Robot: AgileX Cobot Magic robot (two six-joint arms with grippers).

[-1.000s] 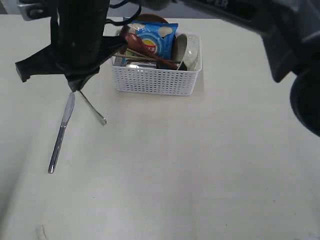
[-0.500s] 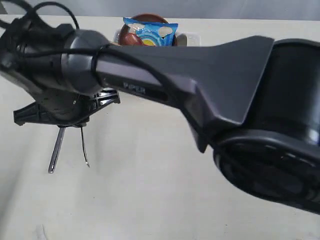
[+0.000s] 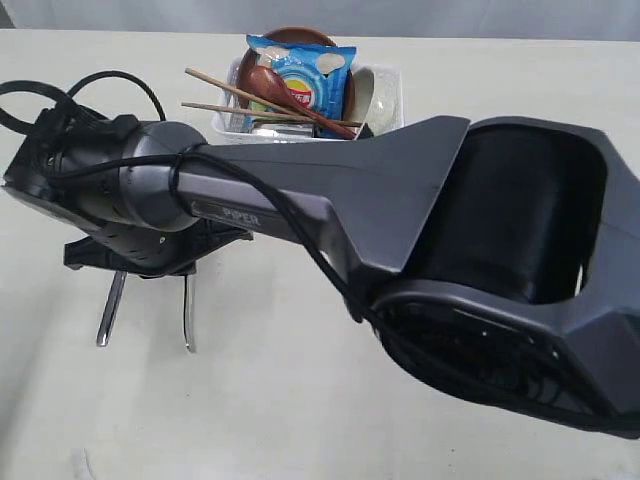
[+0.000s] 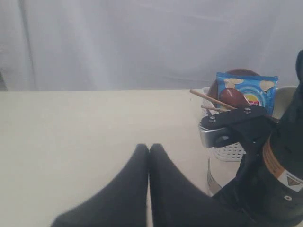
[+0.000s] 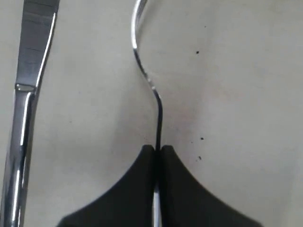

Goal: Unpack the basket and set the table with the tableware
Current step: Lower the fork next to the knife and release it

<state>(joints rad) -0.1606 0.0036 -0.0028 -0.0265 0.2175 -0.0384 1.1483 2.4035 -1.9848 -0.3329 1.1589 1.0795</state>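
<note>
My right gripper is shut on the handle of the steel fork, which hangs just over the table. The steel knife lies alongside it. In the exterior view the fork and knife sit side by side below the right arm's wrist. The white basket at the back holds two chopsticks, a reddish-brown spoon, a white bowl and a brown plate. My left gripper is shut and empty, apart from the basket.
A blue chip bag stands in the basket. The right arm's dark body stretches across the middle of the exterior view and hides much of the tabletop. A grey curtain backs the table.
The right arm has swung down and left across the view, carrying the fork from beside the basket to lie parallel with the knife, lower over the table.
</note>
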